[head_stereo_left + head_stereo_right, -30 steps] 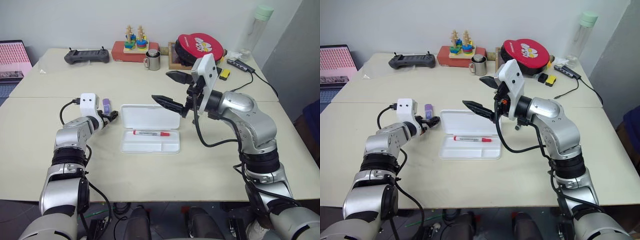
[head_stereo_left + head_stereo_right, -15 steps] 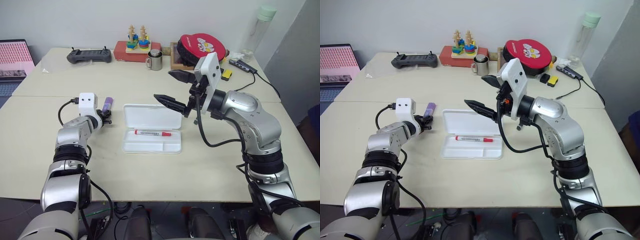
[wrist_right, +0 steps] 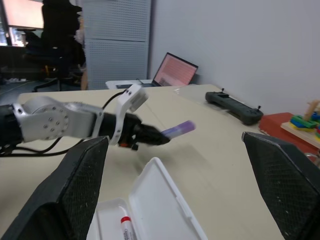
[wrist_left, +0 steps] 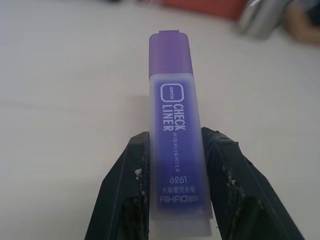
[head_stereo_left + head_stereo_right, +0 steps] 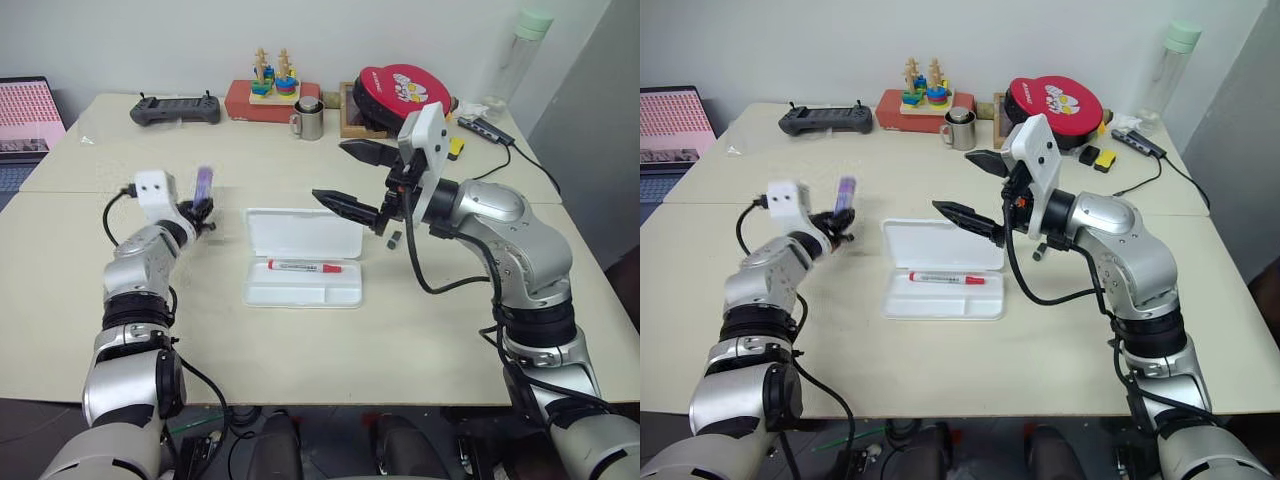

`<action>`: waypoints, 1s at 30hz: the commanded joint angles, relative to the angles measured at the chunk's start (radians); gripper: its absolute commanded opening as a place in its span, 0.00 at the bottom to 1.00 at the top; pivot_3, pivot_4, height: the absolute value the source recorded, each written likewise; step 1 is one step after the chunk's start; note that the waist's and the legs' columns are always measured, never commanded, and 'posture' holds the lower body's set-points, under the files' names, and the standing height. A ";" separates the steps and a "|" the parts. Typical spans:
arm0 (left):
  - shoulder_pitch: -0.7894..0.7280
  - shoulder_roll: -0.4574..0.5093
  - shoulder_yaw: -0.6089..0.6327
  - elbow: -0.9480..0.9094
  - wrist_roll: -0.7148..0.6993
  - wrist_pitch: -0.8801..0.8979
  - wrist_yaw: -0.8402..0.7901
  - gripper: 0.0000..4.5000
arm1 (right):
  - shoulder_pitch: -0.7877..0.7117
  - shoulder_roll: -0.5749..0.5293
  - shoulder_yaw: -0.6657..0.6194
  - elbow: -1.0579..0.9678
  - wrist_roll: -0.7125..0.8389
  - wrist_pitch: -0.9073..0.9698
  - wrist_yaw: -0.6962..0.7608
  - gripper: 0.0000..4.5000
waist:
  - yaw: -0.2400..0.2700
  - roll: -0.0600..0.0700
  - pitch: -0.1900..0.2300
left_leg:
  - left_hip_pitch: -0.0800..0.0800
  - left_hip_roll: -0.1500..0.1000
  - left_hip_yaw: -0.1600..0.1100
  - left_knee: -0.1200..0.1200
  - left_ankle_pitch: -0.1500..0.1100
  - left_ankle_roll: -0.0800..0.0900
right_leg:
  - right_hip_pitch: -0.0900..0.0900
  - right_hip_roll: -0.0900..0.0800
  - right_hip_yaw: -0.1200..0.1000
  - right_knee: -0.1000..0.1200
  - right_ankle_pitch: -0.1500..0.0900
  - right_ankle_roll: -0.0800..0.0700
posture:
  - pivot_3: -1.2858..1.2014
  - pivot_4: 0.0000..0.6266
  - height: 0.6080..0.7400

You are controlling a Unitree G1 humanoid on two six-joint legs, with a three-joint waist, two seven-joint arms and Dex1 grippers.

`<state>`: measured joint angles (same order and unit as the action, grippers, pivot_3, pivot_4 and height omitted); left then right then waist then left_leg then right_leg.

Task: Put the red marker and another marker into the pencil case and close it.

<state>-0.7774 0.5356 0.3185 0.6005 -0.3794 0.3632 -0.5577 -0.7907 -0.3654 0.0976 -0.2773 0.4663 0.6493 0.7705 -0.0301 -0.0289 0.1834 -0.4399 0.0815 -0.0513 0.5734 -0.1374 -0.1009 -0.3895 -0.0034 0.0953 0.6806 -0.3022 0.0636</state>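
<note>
Your left hand (image 4: 172,200) is pinching the purple marker (image 4: 175,130) by its pale lower body, cap end outward, and holds it clear of the counter (image 5: 300,330) to the left of the pencil case (image 5: 303,270). The case lies open, lid folded back on the far side, and the red marker (image 5: 304,266) already rests lengthwise in its tray. Your right hand (image 5: 362,178) hangs above the far right edge of the lid with its fingers spread wide and nothing in them. The step in hand appears to be carrying the purple marker to the tray. Bring it rightward over the near half of the tray, where the floor beside the red marker is bare, and turn it to lie parallel with that marker so the lid can shut flat. Lower it close before you release; the grip sits near one end, so the marker may swing or roll if dropped from height. Keep the right hand back from the lid until the left is clear; contact there could shift the light case. A small dark piece (image 5: 394,238) lies right of the case; leave it alone.
</note>
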 commanded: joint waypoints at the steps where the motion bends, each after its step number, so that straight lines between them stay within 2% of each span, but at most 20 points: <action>1: 0.059 0.094 -0.106 -0.378 -0.130 0.046 -0.369 0.26 | 0.046 -0.068 -0.032 -0.111 0.075 0.026 0.062 1.00 | -0.001 0.000 0.000 | -0.002 0.000 0.000 0.000 0.000 -0.001 | -0.001 0.000 0.000 -0.001 0.000 0.000 | 0.52 0.24 1.00; 5: 0.094 0.161 -0.183 -0.492 -0.184 0.102 -0.571 0.26 | 0.075 -0.100 -0.056 -0.148 0.113 0.042 0.058 1.00 | -0.004 0.002 0.000 | 0.001 -0.001 0.000 0.000 -0.001 -0.001 | 0.001 -0.001 0.001 0.001 -0.002 -0.003 | 0.52 0.24 1.00; 8: 0.121 0.262 -0.286 -0.567 -0.178 0.135 -0.773 0.26 | 0.112 -0.137 -0.073 -0.191 0.141 0.062 0.064 1.00 | -0.009 0.001 0.001 | 0.002 0.000 0.000 0.000 -0.001 -0.001 | 0.001 0.000 0.001 0.001 -0.004 0.000 | 0.52 0.24 1.00; 11: 0.114 0.299 -0.356 -0.538 -0.100 0.099 -0.803 0.26 | 0.139 -0.161 -0.081 -0.210 0.149 0.066 0.053 1.00 | -0.013 0.001 0.001 | 0.002 0.000 0.001 0.000 -0.001 -0.001 | 0.001 0.001 0.001 0.001 -0.005 0.000 | 0.52 0.24 1.00; 14: 0.137 0.350 -0.497 -0.494 0.050 -0.007 -0.895 0.26 | 0.187 -0.182 -0.081 -0.245 0.148 0.079 0.029 1.00 | -0.020 0.001 0.001 | 0.002 0.001 0.000 0.001 0.000 0.000 | 0.001 0.001 0.002 0.001 -0.005 0.001 | 0.52 0.24 1.00; 16: 0.129 0.364 -0.565 -0.441 0.159 -0.100 -0.899 0.26 | 0.208 -0.198 -0.053 -0.276 0.147 0.097 0.024 1.00 | -0.019 0.001 0.001 | 0.002 0.000 0.001 0.001 0.000 0.000 | 0.001 0.001 0.002 0.001 -0.005 0.000 | 0.52 0.24 1.00; 23: 0.111 0.355 -0.582 -0.374 0.220 -0.192 -0.929 0.26 | 0.238 -0.200 0.025 -0.299 0.115 0.101 0.000 1.00 | -0.020 0.001 0.001 | 0.000 0.001 0.000 0.000 0.000 0.000 | 0.000 0.001 0.002 0.001 -0.006 -0.002 | 0.52 0.24 1.00; 30: 0.111 0.353 -0.580 -0.349 0.257 -0.219 -0.942 0.26 | 0.234 -0.192 0.037 -0.296 0.111 0.101 -0.011 1.00 | -0.020 0.001 0.001 | 0.000 0.001 0.000 0.001 0.000 0.000 | 0.000 0.001 0.001 0.001 -0.006 -0.001 | 0.52 0.24 1.00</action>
<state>-0.6464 0.8836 -0.2751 0.2676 -0.1282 0.1601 -1.4877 -0.5536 -0.5613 0.1417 -0.5478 0.5722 0.7691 0.7625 -0.0503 -0.0276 0.1844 -0.4401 0.0822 -0.0509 0.5742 -0.1379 -0.1007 -0.3897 -0.0027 0.0968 0.6818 -0.3083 0.0627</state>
